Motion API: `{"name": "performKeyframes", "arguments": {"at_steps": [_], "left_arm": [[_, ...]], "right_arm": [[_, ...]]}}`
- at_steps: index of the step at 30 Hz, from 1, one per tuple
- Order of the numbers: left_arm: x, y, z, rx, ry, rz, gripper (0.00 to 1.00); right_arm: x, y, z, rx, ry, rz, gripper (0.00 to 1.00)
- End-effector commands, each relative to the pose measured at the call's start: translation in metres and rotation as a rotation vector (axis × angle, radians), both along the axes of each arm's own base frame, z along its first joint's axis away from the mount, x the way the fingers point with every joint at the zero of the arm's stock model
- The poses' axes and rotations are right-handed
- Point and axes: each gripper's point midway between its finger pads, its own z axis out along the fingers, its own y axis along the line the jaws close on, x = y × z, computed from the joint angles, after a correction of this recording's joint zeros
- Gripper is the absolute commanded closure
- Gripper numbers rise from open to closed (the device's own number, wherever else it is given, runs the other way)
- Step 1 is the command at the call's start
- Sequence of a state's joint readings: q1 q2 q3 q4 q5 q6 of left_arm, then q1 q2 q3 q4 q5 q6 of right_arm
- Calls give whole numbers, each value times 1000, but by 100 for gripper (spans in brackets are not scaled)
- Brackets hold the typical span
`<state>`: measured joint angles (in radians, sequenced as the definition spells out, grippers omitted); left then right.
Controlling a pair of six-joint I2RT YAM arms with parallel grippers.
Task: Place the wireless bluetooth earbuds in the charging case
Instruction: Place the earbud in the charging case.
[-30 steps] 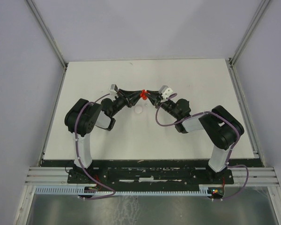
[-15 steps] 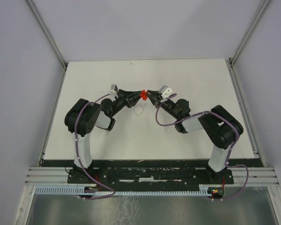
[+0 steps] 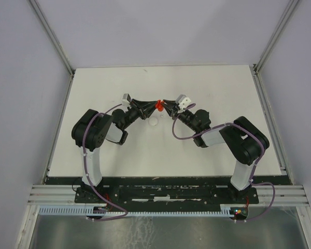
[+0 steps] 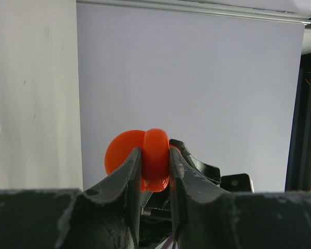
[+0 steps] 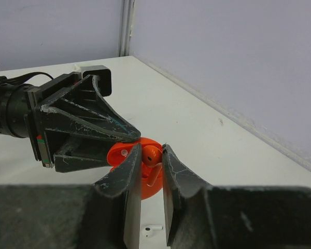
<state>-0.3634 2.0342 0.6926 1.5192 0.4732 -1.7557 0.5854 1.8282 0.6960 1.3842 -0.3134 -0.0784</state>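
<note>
Right wrist: our right gripper (image 5: 151,165) pinches a red earbud (image 5: 152,152) at the charging case (image 5: 118,153) our left gripper (image 4: 155,158) clamps; misaligned, we risk dropping it.

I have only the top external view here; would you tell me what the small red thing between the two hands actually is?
Observer: It is an open red charging case, and the left hand is shut on it.
Operator: Thank you. Is the right hand holding anything?
Observer: Yes, the right hand is shut on a red earbud, held at the case's open face.
Operator: And the white speck near them?
Observer: That is a white earbud, lying loose on the table below the case.
</note>
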Motion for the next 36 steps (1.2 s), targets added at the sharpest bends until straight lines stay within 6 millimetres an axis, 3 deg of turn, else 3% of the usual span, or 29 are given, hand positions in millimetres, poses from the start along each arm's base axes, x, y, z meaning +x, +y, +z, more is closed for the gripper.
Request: {"name": "performKeyframes", "arguments": {"at_steps": [1, 21, 36], "left_arm": [[-10, -6, 17, -7, -78, -32, 97], [-6, -8, 0, 7, -47, -32, 97], [-11, -8, 19, -14, -89, -46, 97]], "right_arm": [[-4, -1, 27, 44, -76, 2, 99], [-5, -1, 29, 45, -79, 5, 99], [-5, 2, 15, 36, -44, 15, 99]]}}
